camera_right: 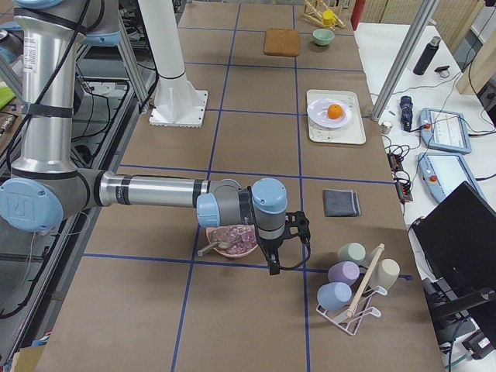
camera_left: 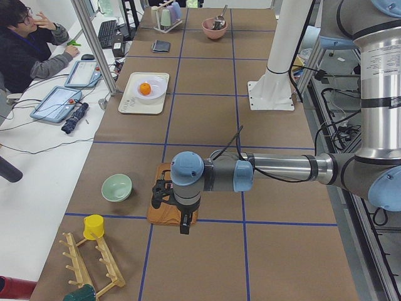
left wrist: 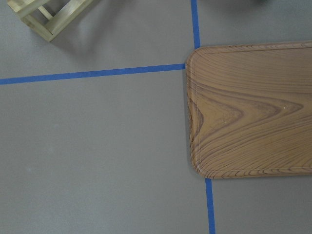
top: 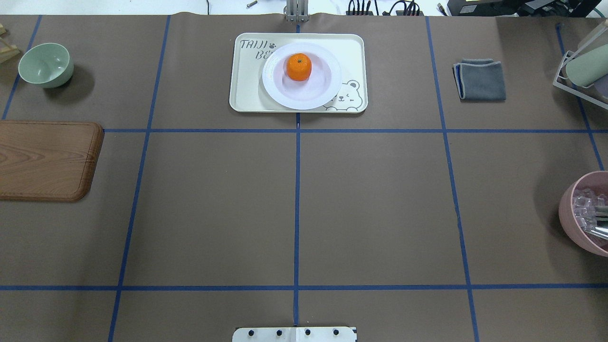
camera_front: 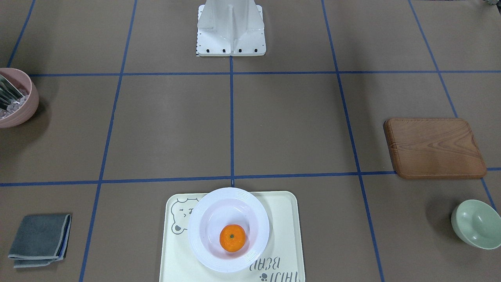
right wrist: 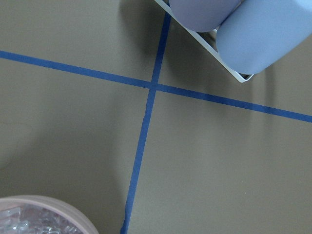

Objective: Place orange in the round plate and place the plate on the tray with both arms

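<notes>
The orange [camera_front: 232,237] lies in the sunken centre of the white round plate [camera_front: 200,251]. That plate rests on the cream bear tray [camera_front: 282,219] at the table's far middle, also seen from above as orange [top: 299,66], plate [top: 328,89] and tray [top: 247,92]. Neither arm appears in the front or overhead views. My left gripper [camera_left: 160,192] hangs over the wooden board's end, far from the tray. My right gripper [camera_right: 297,229] hangs beside the pink bowl. Both are open.
A brown wooden board [camera_front: 434,148] and a mint bowl [camera_front: 477,224] lie on my left side. A pink bowl [camera_front: 15,98], a folded grey cloth [camera_front: 39,239] and a cup rack [camera_right: 353,283] are on my right. A person [camera_left: 25,44] sits beyond the table.
</notes>
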Robot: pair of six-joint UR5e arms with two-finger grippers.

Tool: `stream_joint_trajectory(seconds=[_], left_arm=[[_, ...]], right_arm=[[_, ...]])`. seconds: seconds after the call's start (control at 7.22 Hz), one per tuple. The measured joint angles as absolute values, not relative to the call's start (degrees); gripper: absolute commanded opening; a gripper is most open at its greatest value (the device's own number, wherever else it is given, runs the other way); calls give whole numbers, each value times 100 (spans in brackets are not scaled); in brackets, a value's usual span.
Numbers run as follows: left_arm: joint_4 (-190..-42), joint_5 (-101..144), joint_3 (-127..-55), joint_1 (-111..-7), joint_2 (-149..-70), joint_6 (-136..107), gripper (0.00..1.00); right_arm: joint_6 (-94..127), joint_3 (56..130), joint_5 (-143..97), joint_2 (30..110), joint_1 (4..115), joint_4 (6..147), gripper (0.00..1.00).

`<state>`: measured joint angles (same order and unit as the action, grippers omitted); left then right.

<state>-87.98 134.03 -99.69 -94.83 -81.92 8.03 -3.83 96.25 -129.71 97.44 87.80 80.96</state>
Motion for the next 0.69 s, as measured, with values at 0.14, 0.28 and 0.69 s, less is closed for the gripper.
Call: stream_joint_trajectory(seconds=[0.14,0.28,0.69], left_arm=[[-8798,13403,-9970,-9483,-8184,803,99],[-8798,13403,-9970,-9483,-8179,804,99],[-8798,13403,-9967,-9483,-8174,808,99]], right_arm=[[-385,9578,-12967,9748,8780,8093,100],[-386,9484,-12965,9752,8780,8089,100],[-387,9400,-12971,9774,8780,8091,100]])
